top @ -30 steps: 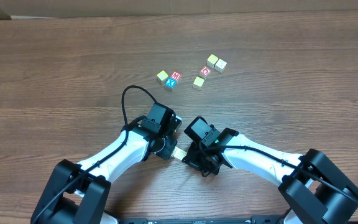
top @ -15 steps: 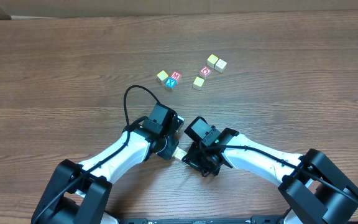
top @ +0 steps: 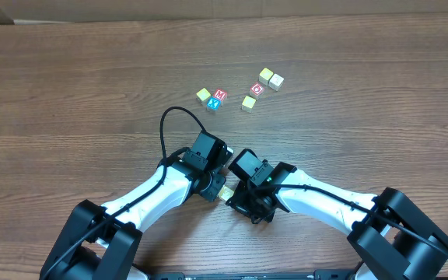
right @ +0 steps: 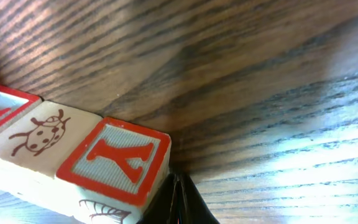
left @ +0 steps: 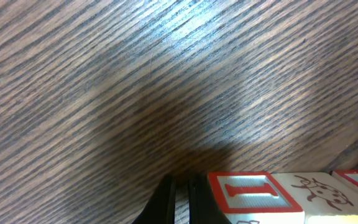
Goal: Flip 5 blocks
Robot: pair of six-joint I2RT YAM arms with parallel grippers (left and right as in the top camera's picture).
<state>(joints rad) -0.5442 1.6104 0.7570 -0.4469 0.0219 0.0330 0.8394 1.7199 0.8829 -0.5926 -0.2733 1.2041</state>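
Left gripper first: its two dark fingertips are pinched together with barely a seam between them and nothing caught inside. They sit right at the edge of the I block, a cream cube with a red frame and a red letter. Touching or a hair off? The left wrist view won't settle it.

Flush against the I block is the ladybug block, with a cream face and a little dark-red bug drawn on it, and that one is our marker. Pressed against its other side comes the Y block, red frame, red Y. So that's three cubes in one tight row on the wooden table, ladybug block in the middle.

Over to the right gripper: also closed tight and empty, its tips tucked at the Y block's outer corner, the end away from the ladybug block.

From overhead the arms cover most of the row, and only a cream sliver shows between the two wrists. Seven loose blocks lie scattered well apart from the ladybug block, out past it on the side away from the arm bases, with red, blue, yellow-green and cream faces among them. A black cable loops off the left arm on the I-block side of the ladybug block.
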